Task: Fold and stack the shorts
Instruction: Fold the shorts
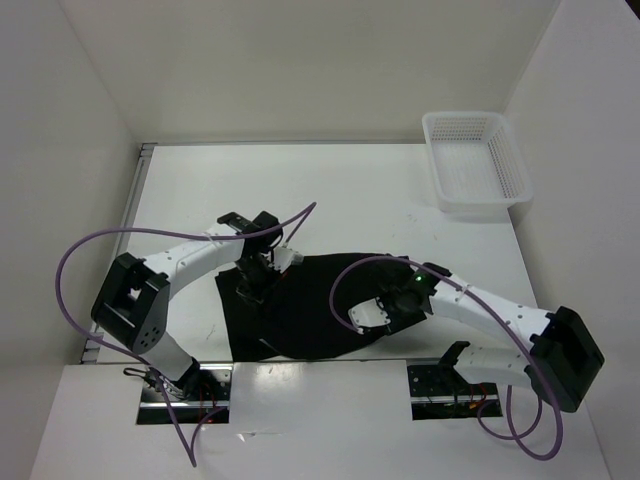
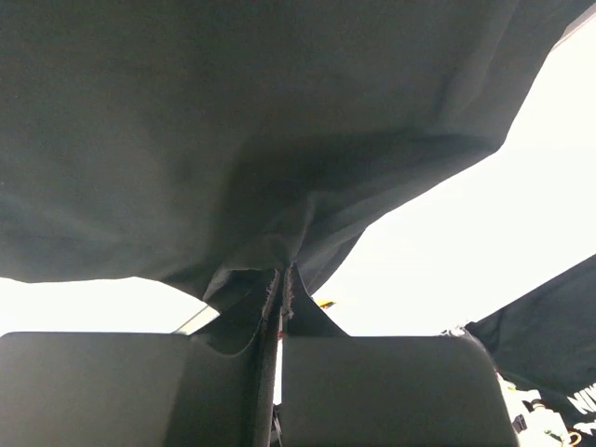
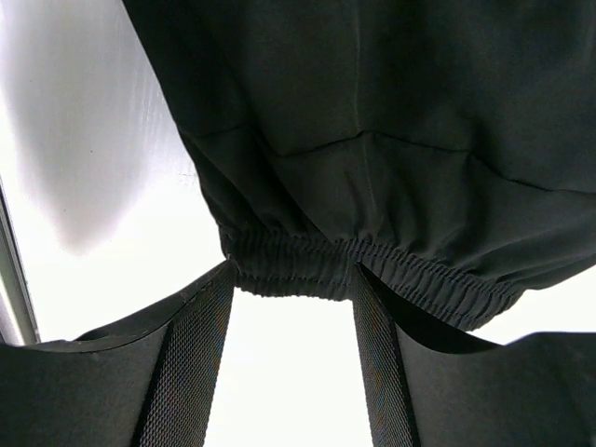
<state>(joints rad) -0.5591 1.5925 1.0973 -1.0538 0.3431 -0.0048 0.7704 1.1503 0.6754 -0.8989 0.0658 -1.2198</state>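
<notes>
The black shorts (image 1: 310, 305) lie spread on the white table near the front, between my two arms. My left gripper (image 1: 252, 283) is over their left part and is shut on a pinch of the black fabric (image 2: 279, 279), which rises in a fold from the jaws. My right gripper (image 1: 392, 312) is at the shorts' right edge. In the right wrist view it is open, its fingertips (image 3: 209, 298) touching the elastic waistband (image 3: 307, 265), which spans the gap between them. A pale printed mark (image 2: 582, 400) shows at the lower right of the left wrist view.
A white mesh basket (image 1: 476, 163) stands at the back right of the table. White walls close in the table on the left, back and right. Purple cables loop over both arms.
</notes>
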